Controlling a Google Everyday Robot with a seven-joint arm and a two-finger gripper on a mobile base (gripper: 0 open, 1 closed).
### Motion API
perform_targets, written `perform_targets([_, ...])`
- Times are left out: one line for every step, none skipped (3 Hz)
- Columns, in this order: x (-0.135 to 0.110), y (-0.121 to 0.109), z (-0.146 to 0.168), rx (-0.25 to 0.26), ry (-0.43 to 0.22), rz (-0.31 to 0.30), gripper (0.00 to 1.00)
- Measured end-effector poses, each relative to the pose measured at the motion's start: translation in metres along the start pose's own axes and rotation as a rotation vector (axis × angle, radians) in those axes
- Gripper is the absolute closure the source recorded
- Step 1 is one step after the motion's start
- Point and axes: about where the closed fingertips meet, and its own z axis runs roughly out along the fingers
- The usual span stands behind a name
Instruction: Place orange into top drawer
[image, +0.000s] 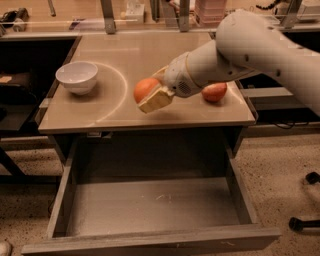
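Gripper (151, 92) over table (120, 107) front-centre, fingers clamped on orange (143, 87). Top drawer (150, 207) open below table front edge. Bowl (77, 76) table left, apple (215, 92) table right.

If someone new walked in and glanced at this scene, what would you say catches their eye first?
Most likely the big pale arm reaching in from the right, its gripper closed around the orange over the middle of the table. Next comes the top drawer, pulled wide open below the tabletop. A white bowl sits at the table's left and a reddish apple at its right.
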Motion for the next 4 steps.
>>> perform_targets([0.001,0.048,-0.034,0.048,0.023,0.024,1.0])
perform_targets([0.02,0.094,-0.053,0.084,0.01,0.087,1.0])
perform_targets([0.034,0.101,-0.063,0.097,0.013,0.133,1.0])
perform_targets([0.032,0.101,-0.063,0.099,0.014,0.127,1.0])
